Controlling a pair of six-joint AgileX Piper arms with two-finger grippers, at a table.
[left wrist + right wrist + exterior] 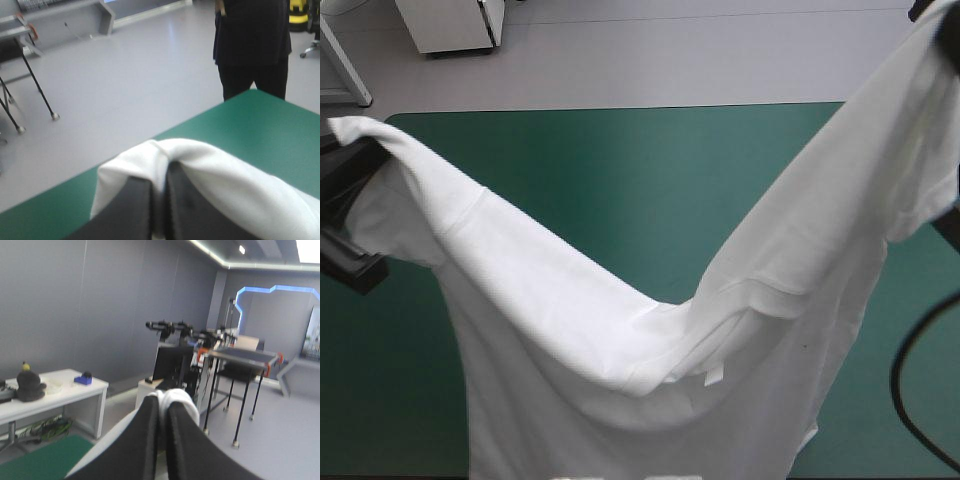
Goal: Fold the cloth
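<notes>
a: teal-green tabletop (620,160) shows beyond the white t-shirt (620,350). where is the t-shirt exactly?
b: it hangs between both arms, lifted at two ends and sagging in the middle toward the near edge.
a: and the left gripper (161,176)?
b: its black fingers (135,210) are pressed together on a fold of the t-shirt, over the tabletop's left side.
a: the right gripper (162,402)?
b: it is raised higher, with its fingers also clamped on the t-shirt, and white fabric bulges over the tips.
</notes>
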